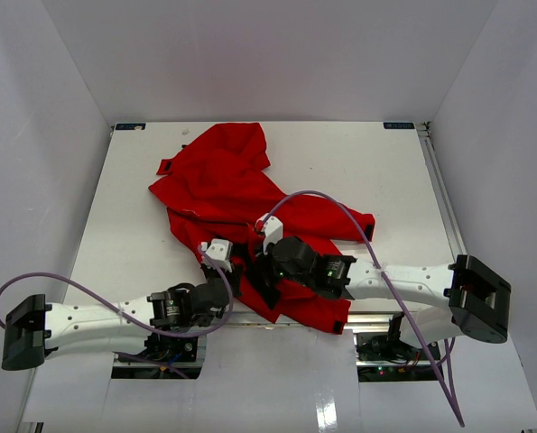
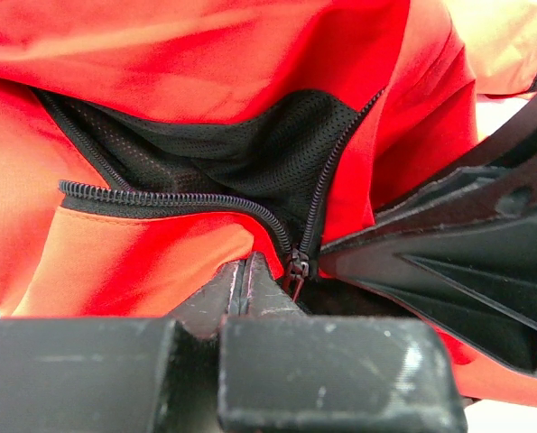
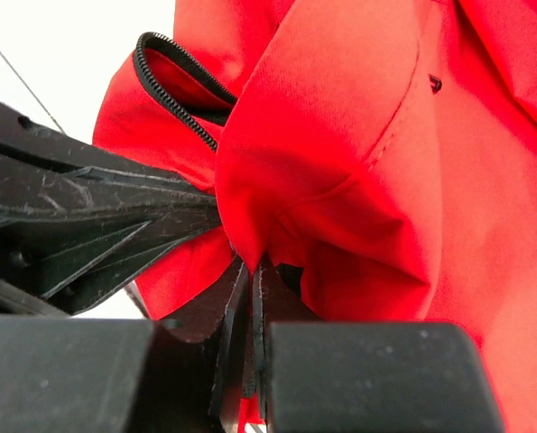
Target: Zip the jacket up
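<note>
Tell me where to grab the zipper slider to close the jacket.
Pinch the zipper slider by its hanging tab, coming from the hem side. The tooth rows fork away from it up the jacket, so fingers there likely stay off the track.

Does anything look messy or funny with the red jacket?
Yes. The jacket lies bunched and twisted, not flat. Its front gapes, showing black lining, and the zipper teeth split apart from the slider.

Left claw (image 2: 247, 273) and right claw (image 3: 251, 281), both clamped tight, tips close together.
</note>
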